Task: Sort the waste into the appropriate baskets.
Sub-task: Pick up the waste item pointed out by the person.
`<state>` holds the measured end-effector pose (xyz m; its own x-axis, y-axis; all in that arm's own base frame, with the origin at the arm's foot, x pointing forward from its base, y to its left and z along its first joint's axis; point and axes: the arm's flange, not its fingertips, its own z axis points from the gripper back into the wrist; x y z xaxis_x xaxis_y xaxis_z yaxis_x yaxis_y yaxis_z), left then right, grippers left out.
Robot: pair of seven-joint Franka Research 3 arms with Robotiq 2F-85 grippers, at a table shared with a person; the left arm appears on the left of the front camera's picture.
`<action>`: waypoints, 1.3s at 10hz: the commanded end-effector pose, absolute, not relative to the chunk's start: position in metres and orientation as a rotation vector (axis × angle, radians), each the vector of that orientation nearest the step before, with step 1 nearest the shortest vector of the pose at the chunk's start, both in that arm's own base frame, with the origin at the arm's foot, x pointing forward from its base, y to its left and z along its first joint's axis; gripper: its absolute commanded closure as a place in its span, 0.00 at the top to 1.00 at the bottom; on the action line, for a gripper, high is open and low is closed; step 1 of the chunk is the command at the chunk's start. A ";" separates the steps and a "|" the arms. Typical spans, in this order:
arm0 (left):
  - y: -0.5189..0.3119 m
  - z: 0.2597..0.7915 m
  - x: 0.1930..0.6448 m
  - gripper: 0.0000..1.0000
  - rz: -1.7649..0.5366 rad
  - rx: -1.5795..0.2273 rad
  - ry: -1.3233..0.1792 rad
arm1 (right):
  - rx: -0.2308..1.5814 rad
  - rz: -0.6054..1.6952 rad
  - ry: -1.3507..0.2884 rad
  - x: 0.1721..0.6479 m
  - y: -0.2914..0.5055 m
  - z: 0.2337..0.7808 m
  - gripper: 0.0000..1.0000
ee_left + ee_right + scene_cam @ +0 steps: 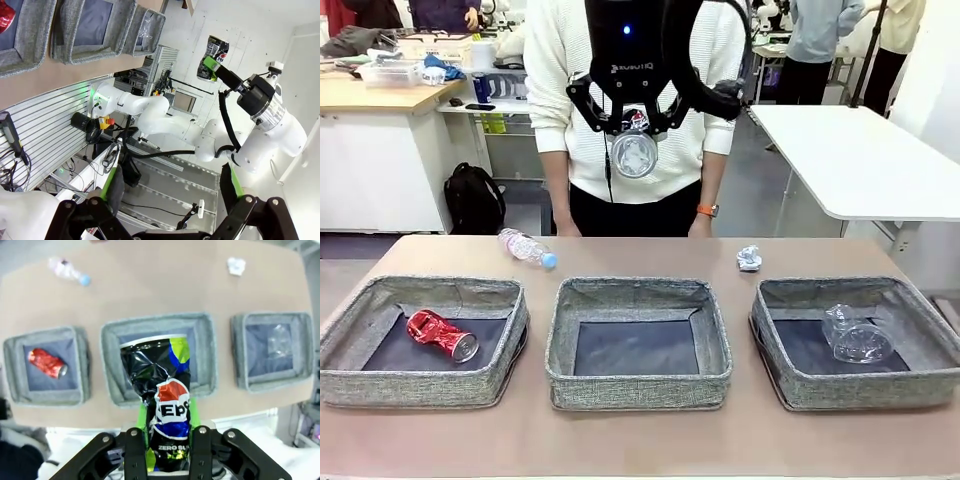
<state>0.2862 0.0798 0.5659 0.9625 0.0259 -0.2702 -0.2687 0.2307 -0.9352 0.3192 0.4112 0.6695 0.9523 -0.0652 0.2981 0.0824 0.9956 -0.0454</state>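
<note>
Right jaws: you have them clamped on the crumpled dark blue-silver metal can (165, 390), with the green pads (193, 412) pressing its lower sides and its silver-rimmed end pointing away from the wrist.
Can's place: it hangs in the air well above the brown surface (640, 440). In your right wrist view it lies across the middle grey woven-fabric rectangular basket (640, 385).
Can's look: dented thin metal, glossy dark skin, with a red-white-blue round logo and a yellow-green patch.
Left jaws: they stand wide apart, lifted well off from the middle basket.
Middle basket: coarse grey weave, soft sagging walls, flat dark bottom.
Left grey woven basket (415, 385): beside the middle basket. It holds the crushed shiny red can (441, 334), lying on its side.
Right grey woven basket (860, 388): on the middle basket's other side. It holds the clear plastic cup (855, 338), tipped over.
Clear bottle with blue cap (525, 247): lying on the surface beyond the middle basket's far left corner.
Crumpled white paper ball (749, 258): on the surface beyond its far right corner.
</note>
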 end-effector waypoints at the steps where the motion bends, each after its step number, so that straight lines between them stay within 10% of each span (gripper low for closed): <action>1: 0.080 0.568 0.284 1.00 0.195 -1.336 0.214 | -0.024 -0.079 -0.328 0.322 0.407 0.682 0.34; 13: 0.080 0.568 0.284 1.00 0.195 -1.336 0.214 | -0.016 -0.105 -0.364 0.316 0.399 0.757 0.34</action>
